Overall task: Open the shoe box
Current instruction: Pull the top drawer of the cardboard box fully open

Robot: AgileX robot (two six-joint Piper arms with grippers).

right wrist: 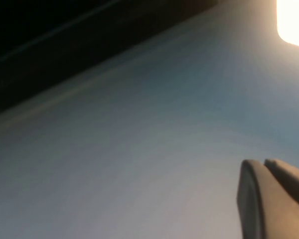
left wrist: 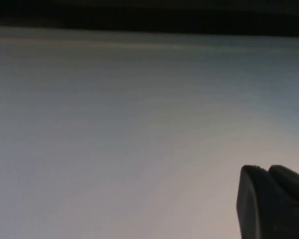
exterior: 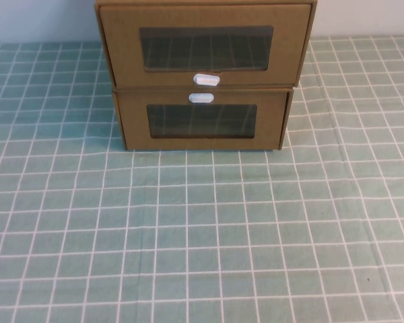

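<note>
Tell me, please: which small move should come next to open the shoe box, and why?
Probably bring the right gripper forward toward the white handle of the lower shoe box. Both boxes look closed, and neither arm shows in the high view: the right gripper and the left gripper, both shut, face only a plain pale surface, no box in sight.

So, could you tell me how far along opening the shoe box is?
Nothing is done: upper shoe box and lower shoe box are closed. Nothing is in hand: left pincer and right pincer, both shut, are outside the high view. Left: grasp a white handle and pull.
</note>
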